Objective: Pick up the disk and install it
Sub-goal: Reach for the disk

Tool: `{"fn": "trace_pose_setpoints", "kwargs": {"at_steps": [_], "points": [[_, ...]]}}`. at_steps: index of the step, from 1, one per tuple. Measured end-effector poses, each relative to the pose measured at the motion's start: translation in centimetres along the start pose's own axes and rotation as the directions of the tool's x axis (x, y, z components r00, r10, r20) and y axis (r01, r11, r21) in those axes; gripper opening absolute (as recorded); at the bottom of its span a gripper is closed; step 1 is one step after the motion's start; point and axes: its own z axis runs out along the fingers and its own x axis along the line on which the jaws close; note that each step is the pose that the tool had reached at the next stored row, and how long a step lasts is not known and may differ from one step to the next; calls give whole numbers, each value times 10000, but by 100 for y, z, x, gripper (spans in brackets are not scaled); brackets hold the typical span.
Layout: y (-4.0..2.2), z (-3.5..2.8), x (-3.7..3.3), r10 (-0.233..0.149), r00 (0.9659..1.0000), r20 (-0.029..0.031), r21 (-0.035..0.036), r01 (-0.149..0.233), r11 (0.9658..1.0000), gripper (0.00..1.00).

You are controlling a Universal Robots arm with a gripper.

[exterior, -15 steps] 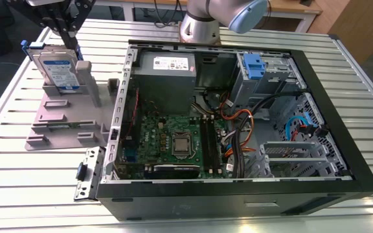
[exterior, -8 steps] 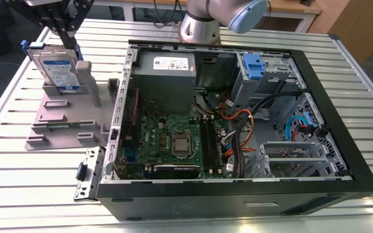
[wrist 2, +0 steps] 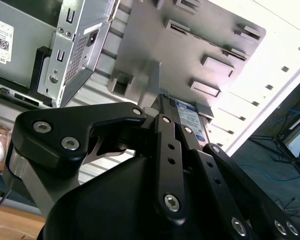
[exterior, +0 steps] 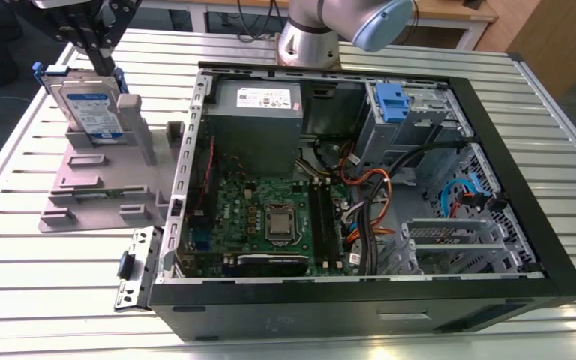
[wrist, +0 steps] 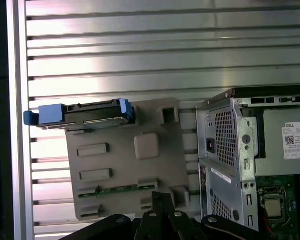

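Exterior view: the pincer [exterior: 103, 61] hangs over the upright disk [exterior: 90, 112]; its opening cannot be told.

The disk [exterior: 90, 109] is showing a dull silver metal shell under a smooth white-and-blue paper label [exterior: 98, 120], and its bracket [wrist: 45, 115] is looking like glossy blue plastic. The stand [exterior: 108, 187] is appearing as matt grey plastic. The table [exterior: 48, 285] is gleaming as ribbed bare aluminium. The computer case [exterior: 368, 307] is wearing matt black paint outside and showing bare grey sheet metal inside. The gripper [wrist 2: 176, 125] is presenting matt black parts with shiny metal screw heads. The arm [exterior: 313, 30] is shining as smooth silver-grey metal.
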Motion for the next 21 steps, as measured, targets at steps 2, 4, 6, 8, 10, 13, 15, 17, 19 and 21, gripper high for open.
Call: {"fn": "trace_pose_setpoints", "kwargs": {"at_steps": [2,4,6,8,10,13,15,17,19,21], "points": [[-1,-1,9,0,10000,0,0,0,10000,10],[-1,0,16,0,10000,0,0,0,10000,10],[-2,-1,24,1,10000,0,0,-1,10000,10],[-2,-1,30,0,10000,-1,1,0,10000,10],[-3,-1,37,1,10000,0,0,-1,10000,10],[-4,-1,50,0,10000,0,0,0,10000,10],[-4,-1,57,0,10000,0,0,0,10000,10],[-5,-1,65,1,10000,0,0,-1,10000,10],[-5,-1,71,0,10000,0,0,0,10000,10],[-6,-2,78,1,10000,0,0,-1,10000,10]]}}
